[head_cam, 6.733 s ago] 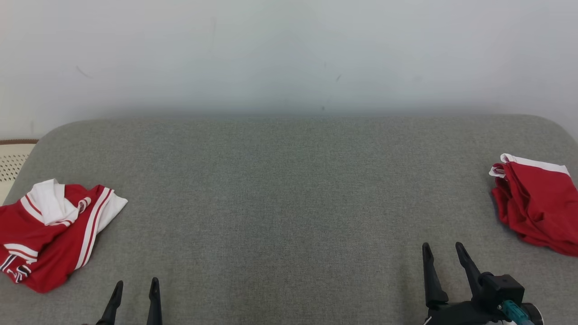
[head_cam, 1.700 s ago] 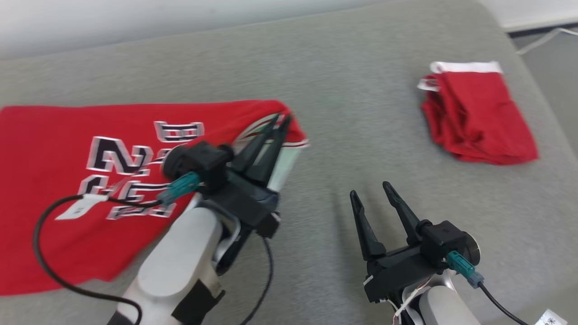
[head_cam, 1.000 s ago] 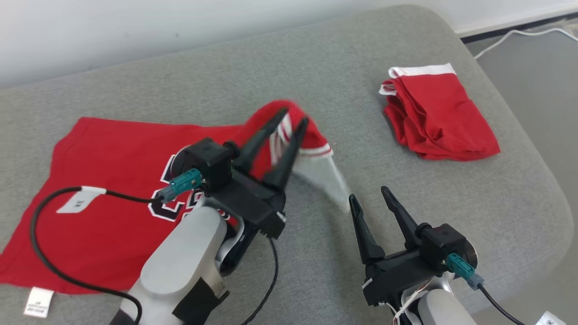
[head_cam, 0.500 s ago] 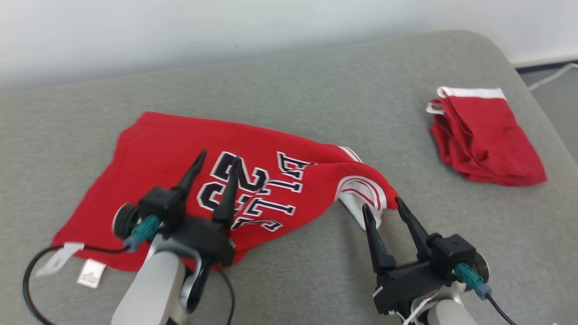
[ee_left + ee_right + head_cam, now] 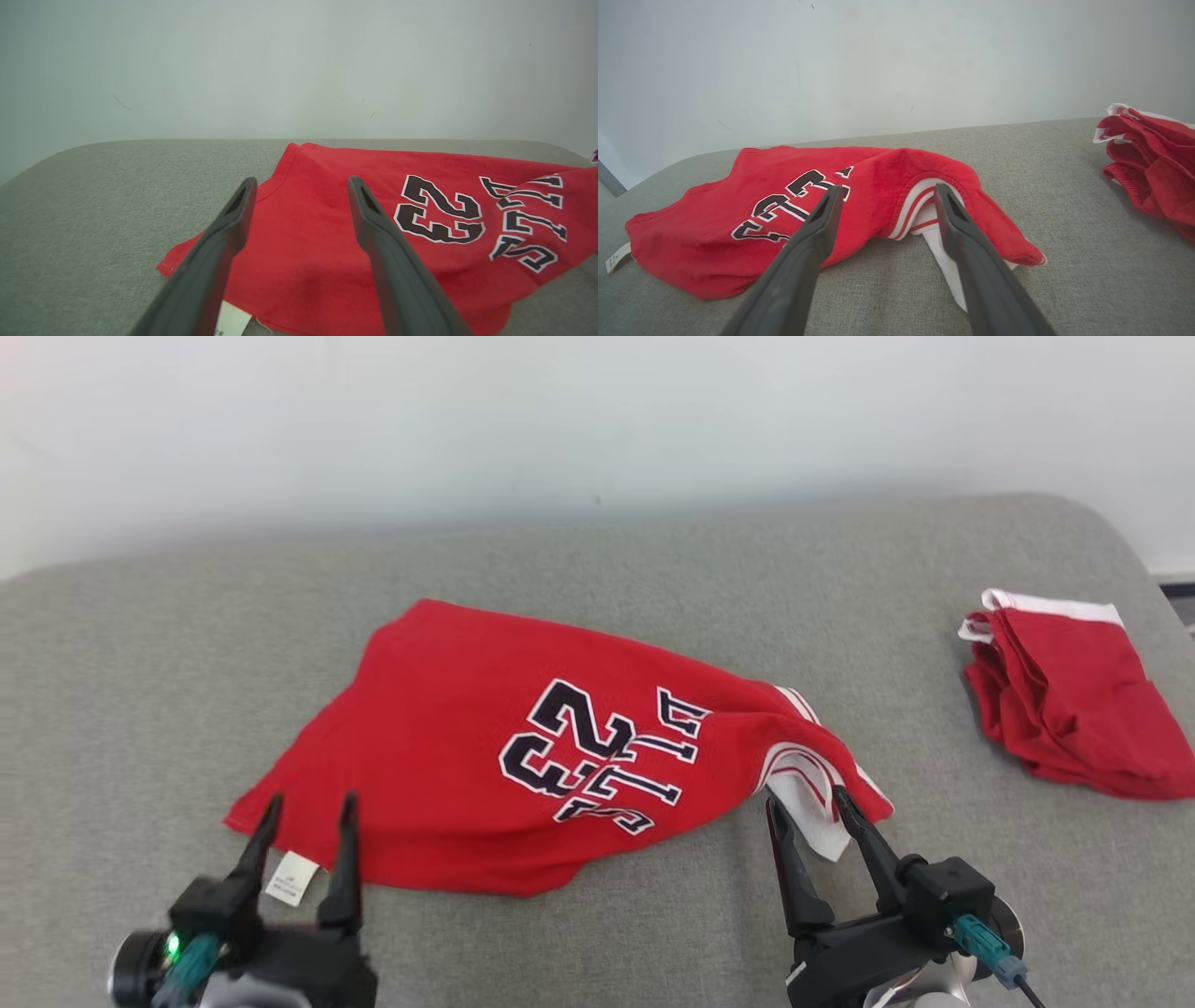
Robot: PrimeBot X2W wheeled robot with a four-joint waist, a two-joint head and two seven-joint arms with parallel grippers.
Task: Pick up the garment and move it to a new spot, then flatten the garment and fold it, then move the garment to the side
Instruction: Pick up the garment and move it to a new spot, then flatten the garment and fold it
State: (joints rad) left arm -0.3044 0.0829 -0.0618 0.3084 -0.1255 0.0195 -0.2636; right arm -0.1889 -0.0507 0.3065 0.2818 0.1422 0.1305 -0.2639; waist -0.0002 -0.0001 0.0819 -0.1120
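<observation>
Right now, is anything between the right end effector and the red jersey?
Nothing visible is. The right end effector is open at the white-trimmed edge of the jersey; the other red garment lies apart on the cushion.

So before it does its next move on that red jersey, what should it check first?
1. The left gripper is open and empty: ok.
2. The right gripper is open and empty: ok.
3. The red jersey lies on the grey cushion, apart from the other red garment: ok.
4. The jersey is spread flat: not ok. Its white-trimmed end by the right gripper is bunched and folded over.
5. The layers underneath are smooth: cannot tell.
</observation>
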